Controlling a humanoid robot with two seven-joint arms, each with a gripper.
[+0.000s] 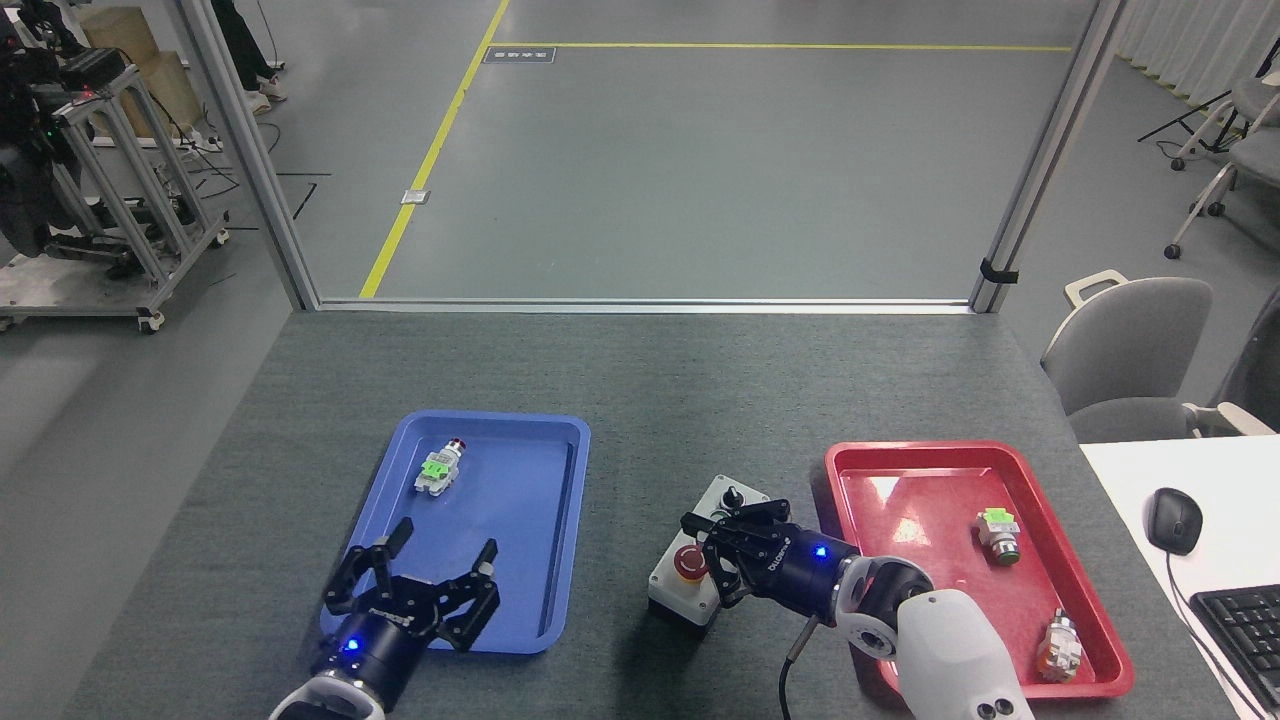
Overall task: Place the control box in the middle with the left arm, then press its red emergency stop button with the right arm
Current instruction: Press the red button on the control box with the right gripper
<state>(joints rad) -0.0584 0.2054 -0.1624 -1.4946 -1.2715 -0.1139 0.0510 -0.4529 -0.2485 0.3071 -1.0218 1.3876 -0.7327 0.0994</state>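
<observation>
Left gripper [420, 590]: over the near left corner of the blue tray, well left of the control box; claws spread wide apart, nothing between them, blue light on its body.
Blue tray [560, 560]: just left of the control box, a strip of bare tabletop between them.
Small switch part [438, 470]: white and green with a red tip, lying in the blue tray's far left part, left of the control box.
Control box [680, 590]: on the dark grey tabletop [640, 380] between the two trays, its long side angled away to the right.
Red emergency stop button [688, 565]: at the control box's near end.
Right gripper [712, 555]: low over the control box's top, claw tips just beside the red emergency stop button; the claws are closed together; whether they touch the cap cannot be told.
Red tray [860, 455]: just right of the control box, two small switch parts lying in it.
</observation>
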